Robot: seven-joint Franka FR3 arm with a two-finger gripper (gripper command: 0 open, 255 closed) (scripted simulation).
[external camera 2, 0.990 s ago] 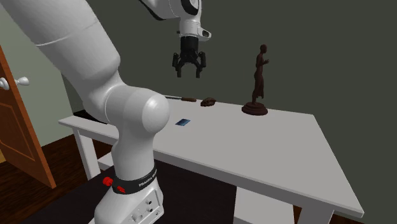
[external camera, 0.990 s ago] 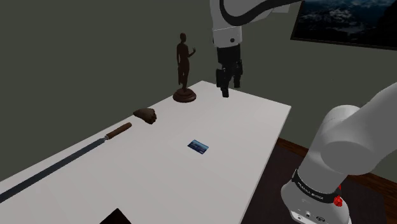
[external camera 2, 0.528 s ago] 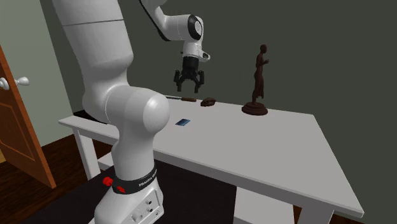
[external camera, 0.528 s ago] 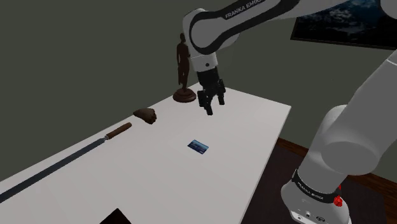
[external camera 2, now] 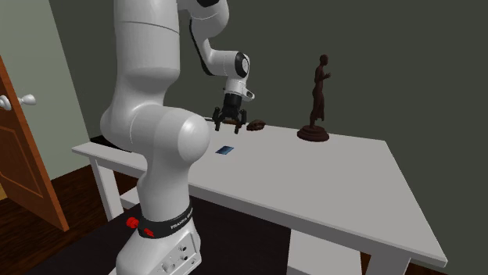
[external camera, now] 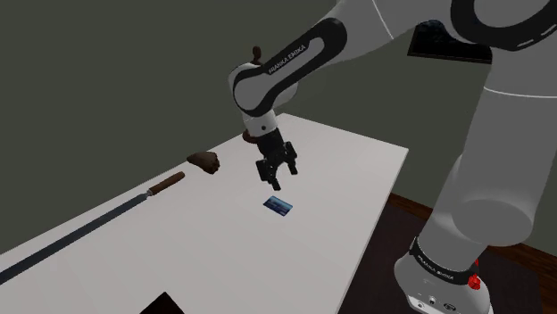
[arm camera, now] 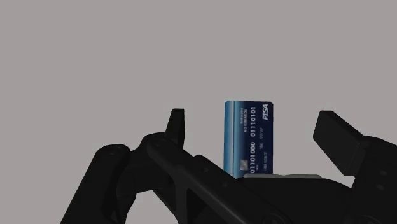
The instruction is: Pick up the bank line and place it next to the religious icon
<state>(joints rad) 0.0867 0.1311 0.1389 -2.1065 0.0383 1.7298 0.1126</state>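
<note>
Hovering over the card (external camera: 279,206), the claw (external camera: 278,176) points down at the centre of the shoulder view, its fingers wide apart and clasping nothing. We see the blue card lying flat on the white counter (external camera: 348,169), just below and right of the claw in that frame, with a gap between them. In the wrist view we find the card between the two spread fingers (arm camera: 176,125), touched by neither; white digits run along its face. In the second exterior view we place the claw left of centre, the card below it on the counter, and the dark statue (external camera 2: 319,94) upright on its round base at upper right, well apart from the card. A brown lump (external camera: 204,161) lies left of the claw in the shoulder view, and a long dark rod (external camera: 89,223) with a brown handle runs toward the lower left. An orange door (external camera 2: 23,172) stands at the second exterior view's left edge.
</note>
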